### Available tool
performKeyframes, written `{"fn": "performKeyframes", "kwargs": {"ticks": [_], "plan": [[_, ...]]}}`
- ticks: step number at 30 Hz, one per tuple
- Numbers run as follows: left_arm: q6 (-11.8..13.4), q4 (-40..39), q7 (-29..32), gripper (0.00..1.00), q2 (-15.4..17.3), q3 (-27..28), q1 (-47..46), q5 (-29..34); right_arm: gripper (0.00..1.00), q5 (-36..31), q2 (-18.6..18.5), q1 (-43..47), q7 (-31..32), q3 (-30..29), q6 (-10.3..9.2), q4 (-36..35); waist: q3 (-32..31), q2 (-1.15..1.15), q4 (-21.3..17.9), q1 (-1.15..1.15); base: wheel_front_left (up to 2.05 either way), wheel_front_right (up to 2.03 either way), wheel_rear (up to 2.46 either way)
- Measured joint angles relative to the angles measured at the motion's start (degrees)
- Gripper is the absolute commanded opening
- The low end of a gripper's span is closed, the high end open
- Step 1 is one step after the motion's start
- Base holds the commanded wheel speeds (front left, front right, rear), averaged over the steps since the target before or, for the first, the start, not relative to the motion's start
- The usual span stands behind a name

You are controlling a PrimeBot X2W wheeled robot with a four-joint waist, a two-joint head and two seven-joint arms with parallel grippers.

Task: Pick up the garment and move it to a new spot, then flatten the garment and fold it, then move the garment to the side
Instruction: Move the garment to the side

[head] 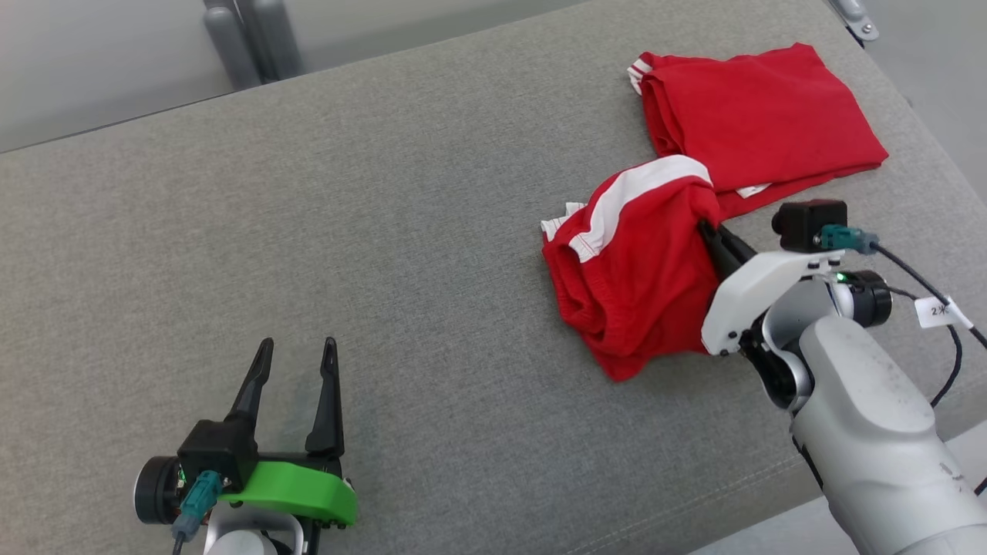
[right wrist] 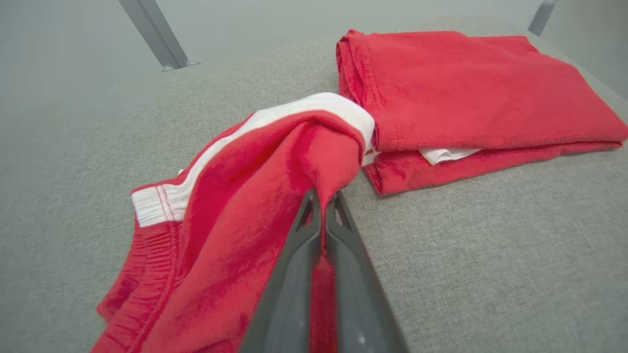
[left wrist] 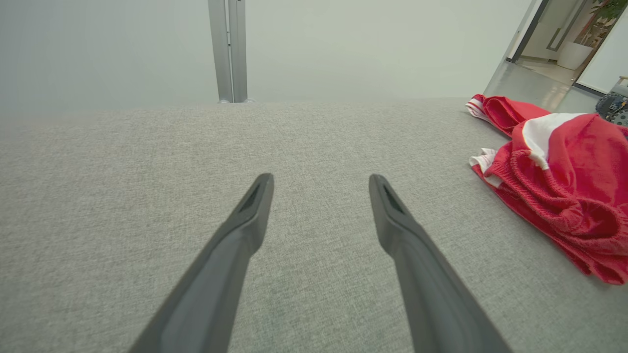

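Jaws of the right gripper (right wrist: 322, 198) are pressed together on a fold of the garment (head: 640, 285), with red cloth caught between the two dark fingers near their tips. The garment is red with a broad white stripe and a gathered, ribbed band along one edge. It sits bunched on the right part of the worktop (head: 385, 231). The pinched fold is drawn up into a peak, and the rest drapes down from it onto the grey fabric surface. Just beyond the garment, toward the far right corner, lies a folded red cloth (head: 763, 116), flat and roughly rectangular, with a bit of white showing at its near edge. In the right wrist view the raised end of the white stripe meets the near corner of that cloth. Whether the two are joined cannot be told. The left gripper (head: 298, 347) is at the near left of the worktop, well apart from the garment. Its jaws are spread wide with nothing between them, and its fingers point away over bare grey fabric. Whether they touch the surface cannot be told. A dark cable (head: 917, 285) with a white tag (head: 941, 312) runs off the right wrist. Grey posts (head: 247, 38) stand beyond the worktop's far edge.
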Motion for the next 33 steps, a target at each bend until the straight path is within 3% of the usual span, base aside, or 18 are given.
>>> {"fn": "performKeyframes", "kwargs": {"ticks": [6, 22, 33], "plan": [[0.22, -0.08, 0.0, 1.0, -0.13, -0.13, -0.09, -0.31, 0.0, -1.46, -1.47, -5.74, -0.31, -0.96, 0.0, 3.08, -0.19, 0.0, 2.81, 0.0, 0.0, 0.0, 0.0], [0.35, -0.73, 0.0, 1.0, -0.03, -0.37, -1.4, -0.23, 0.0, -9.54, -12.69, -18.83, -1.6, -5.45, 0.01, 14.55, 2.48, 0.0, 9.78, 0.0, 0.0, 0.0, 0.0], [0.02, -1.52, 0.03, 1.0, 0.91, -1.45, -3.87, 0.56, 0.0, -14.33, -18.74, -23.59, -5.12, -16.96, 0.01, 23.92, 7.79, 0.0, 13.22, 0.0, 0.0, 0.0, 0.0]]}}
